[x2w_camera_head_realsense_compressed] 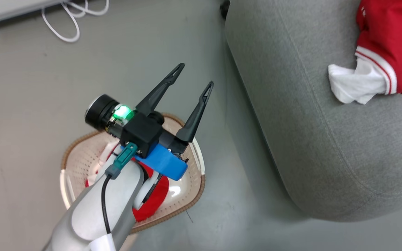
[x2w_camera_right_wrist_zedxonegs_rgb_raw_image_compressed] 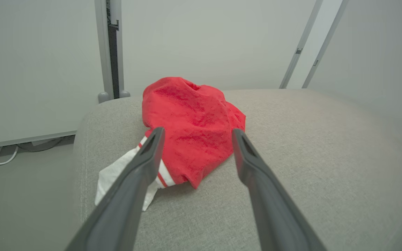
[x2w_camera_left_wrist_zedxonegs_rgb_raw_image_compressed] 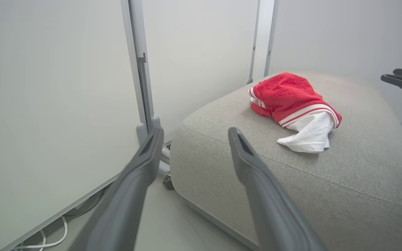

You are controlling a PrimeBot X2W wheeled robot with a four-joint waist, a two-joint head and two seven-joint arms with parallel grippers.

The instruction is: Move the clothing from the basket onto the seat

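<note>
Left gripper [x2w_camera_head_realsense_compressed: 194, 75] hangs raised over the far rim of the basket [x2w_camera_head_realsense_compressed: 71, 153]. Its two long dark fingers are spread wide with nothing between them, the tips aimed across the bare grey floor [x2w_camera_head_realsense_compressed: 117, 52] toward the seat [x2w_camera_head_realsense_compressed: 309, 132]. Its pale forearm [x2w_camera_head_realsense_compressed: 92, 209] comes up from the bottom edge of the head view and covers much of the basket. A green light [x2w_camera_head_realsense_compressed: 123, 112] glows on the wrist, and a blue block [x2w_camera_head_realsense_compressed: 162, 162] sits behind the fingers. One red garment [x2w_camera_head_realsense_compressed: 155, 197] lies inside the basket, partly hidden under the arm. The basket and the seat's rounded side stand apart, with a strip of open floor between them. A second red garment [x2w_camera_head_realsense_compressed: 393, 42] lies on top of the seat, its white panel [x2w_camera_head_realsense_compressed: 351, 83] and striped cuff spilling toward the edge nearer the basket. Right gripper [x2w_camera_right_wrist_zedxonegs_rgb_raw_image_compressed: 197, 131] is also spread and empty, raised well above the cushion and pointed at that garment; its fingertips do not touch the cloth. Open grey cushion lies on both sides of it. Pale wall panels [x2w_camera_left_wrist_zedxonegs_rgb_raw_image_compressed: 47, 104] with grey posts stand close behind the seat, and white cables [x2w_camera_head_realsense_compressed: 72, 31] loop on the floor at their foot.
</note>
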